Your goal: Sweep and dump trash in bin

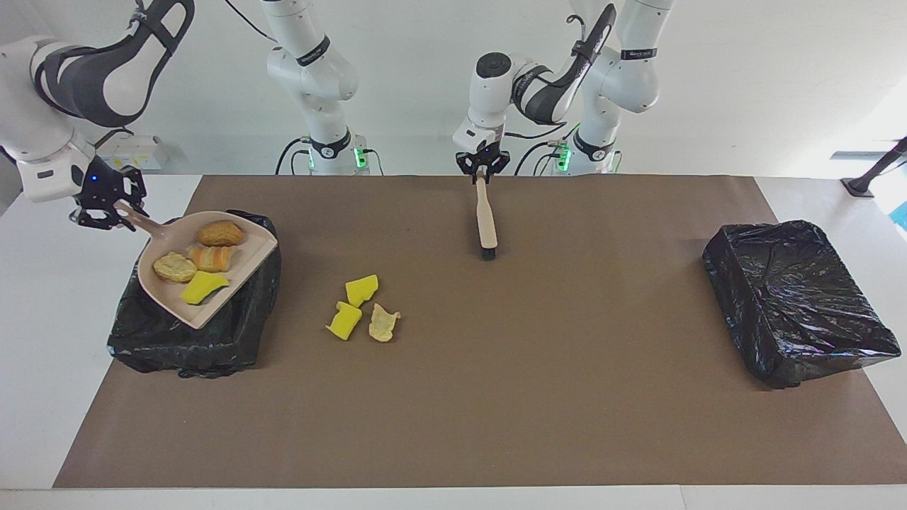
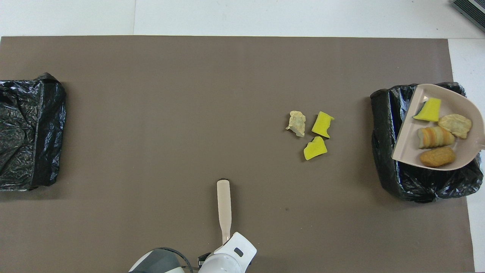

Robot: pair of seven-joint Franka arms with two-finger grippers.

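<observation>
My right gripper [image 1: 117, 205] is shut on the handle of the beige dustpan [image 1: 248, 248], which is over the black-lined bin [image 1: 191, 340] at the right arm's end. In the pan lie a brown bun [image 1: 220, 232], a striped bread piece [image 1: 212, 257], a tan bread piece [image 1: 176, 267] and a yellow sponge with a green face [image 1: 204, 287]. Two yellow sponge chunks [image 1: 362, 289] [image 1: 344, 321] and a tan bread scrap [image 1: 383, 323] lie on the mat beside the bin. My left gripper [image 1: 482, 170] is opening around the beige brush [image 1: 485, 212], bristles down on the mat.
A second black-lined bin [image 1: 793, 297] stands at the left arm's end of the table. The brown mat [image 1: 538, 397] covers most of the white table. A dark stand foot [image 1: 861, 185] is on the table past that bin.
</observation>
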